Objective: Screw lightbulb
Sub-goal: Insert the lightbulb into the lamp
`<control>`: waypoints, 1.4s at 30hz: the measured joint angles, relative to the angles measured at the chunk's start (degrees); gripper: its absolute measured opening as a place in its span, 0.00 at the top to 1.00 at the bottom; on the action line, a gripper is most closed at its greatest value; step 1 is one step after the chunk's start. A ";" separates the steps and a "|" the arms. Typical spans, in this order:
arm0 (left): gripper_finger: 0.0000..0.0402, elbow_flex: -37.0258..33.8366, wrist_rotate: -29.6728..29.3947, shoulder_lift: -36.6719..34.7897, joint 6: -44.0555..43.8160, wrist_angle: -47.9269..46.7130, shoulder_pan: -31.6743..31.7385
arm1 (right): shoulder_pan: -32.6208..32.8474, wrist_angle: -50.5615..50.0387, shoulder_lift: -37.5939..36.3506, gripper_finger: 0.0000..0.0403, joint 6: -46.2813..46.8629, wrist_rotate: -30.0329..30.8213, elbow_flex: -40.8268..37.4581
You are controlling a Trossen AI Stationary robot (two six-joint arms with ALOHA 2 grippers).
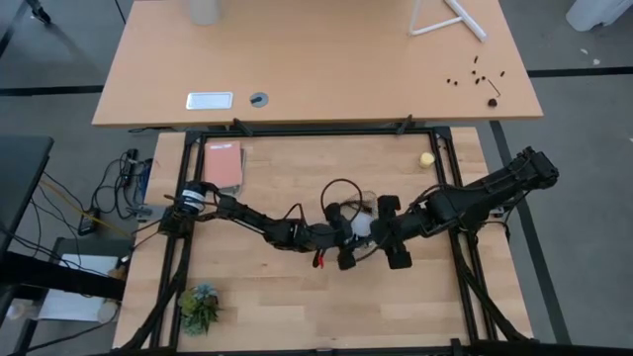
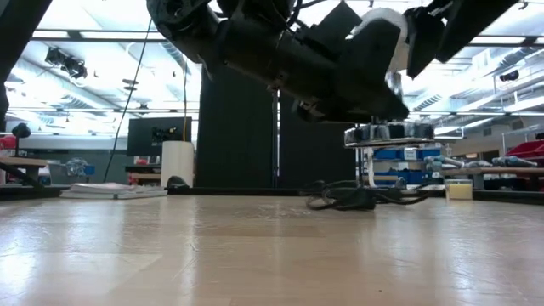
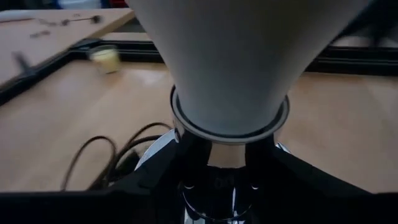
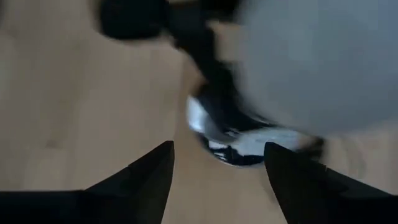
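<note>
Left gripper [image 1: 348,237]: mid-table, lifted off the wood; fingers [image 3: 155,180] clamped on the black lamp socket, one finger on each side of it.
Lightbulb [image 1: 362,225]: held between the two grippers above the table centre; white body widens upward, with a grey collar at its narrow end.
Socket disc [image 3: 214,199]: shiny metal, directly below the bulb's base in the left wrist view; whether the two are engaged cannot be told.
Right gripper [image 1: 391,231]: just beside the bulb's globe on the side opposite the left gripper; fingers [image 4: 146,180] stand apart, gripping nothing.
Black cord [image 2: 357,197]: coiled on the table under the arms.
Small yellow tub: near the far right edge of the table, well apart from both grippers.
Red book [image 1: 224,164]: far left corner of the table.
</note>
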 joint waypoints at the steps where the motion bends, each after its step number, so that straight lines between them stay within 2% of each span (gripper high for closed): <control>1: 0.52 0.00 1.16 0.00 0.60 0.05 -0.01 | -0.36 -0.62 0.00 0.35 -0.55 0.39 0.00; 5: 0.52 0.00 1.66 0.00 0.83 -0.14 0.14 | -1.12 -1.21 0.00 0.32 -3.70 0.66 0.00; 11: 0.52 0.00 2.60 0.00 2.10 -0.74 0.10 | -1.46 -2.47 0.04 0.21 -6.54 0.74 0.74; 17: 0.52 0.00 2.98 0.00 3.94 0.04 0.10 | -1.88 -9.01 2.98 0.12 -6.33 0.85 9.44; 25: 0.52 0.00 2.99 0.00 3.74 1.37 0.10 | -1.92 -23.02 15.54 0.12 -7.09 1.64 22.76; 31: 0.52 0.01 3.02 0.00 3.56 1.24 0.07 | -2.79 -29.03 23.28 0.13 -8.92 3.32 33.16; 37: 0.52 0.02 3.00 0.00 3.52 1.30 0.04 | -3.87 -29.53 25.39 0.13 -12.32 3.02 36.54; 42: 0.52 0.01 3.04 0.00 2.61 1.28 0.02 | -5.28 -27.79 25.40 0.14 -12.07 -0.52 36.54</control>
